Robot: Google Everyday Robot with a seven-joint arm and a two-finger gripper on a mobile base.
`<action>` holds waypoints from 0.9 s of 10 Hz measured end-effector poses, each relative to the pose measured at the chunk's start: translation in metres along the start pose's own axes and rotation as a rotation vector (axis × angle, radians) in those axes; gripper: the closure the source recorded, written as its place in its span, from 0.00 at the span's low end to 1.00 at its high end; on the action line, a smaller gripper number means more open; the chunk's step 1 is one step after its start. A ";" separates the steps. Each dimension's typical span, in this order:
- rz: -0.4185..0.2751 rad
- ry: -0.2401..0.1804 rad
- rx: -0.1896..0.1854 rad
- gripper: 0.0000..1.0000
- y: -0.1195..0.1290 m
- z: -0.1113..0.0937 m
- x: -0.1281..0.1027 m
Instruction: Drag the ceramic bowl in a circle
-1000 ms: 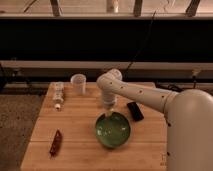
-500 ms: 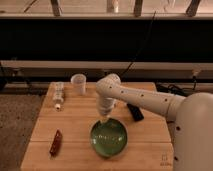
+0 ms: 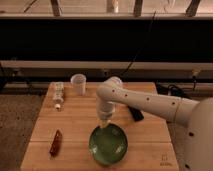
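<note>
The ceramic bowl [image 3: 108,144] is a wide, shallow, glossy green dish with a darker rim. It sits on the wooden table [image 3: 75,120] near the front edge, a little right of centre. My gripper [image 3: 103,124] hangs from the white arm and reaches down onto the bowl's far left rim. It touches the rim there.
A small white cup [image 3: 78,83] stands at the back left. A small bottle [image 3: 58,95] lies at the far left. A dark red packet [image 3: 55,142] lies at the front left. A black object [image 3: 135,114] lies right of the arm.
The bowl has slid toward the front edge and slightly left, with my gripper on its rim. The arm has swung toward the front and left with it.
</note>
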 end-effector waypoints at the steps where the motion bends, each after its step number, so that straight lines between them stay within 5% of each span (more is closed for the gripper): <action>1: 0.007 -0.004 0.000 1.00 0.006 0.000 0.001; 4: 0.047 -0.005 -0.001 1.00 0.027 0.000 0.018; 9: 0.183 0.038 0.030 1.00 0.049 -0.012 0.083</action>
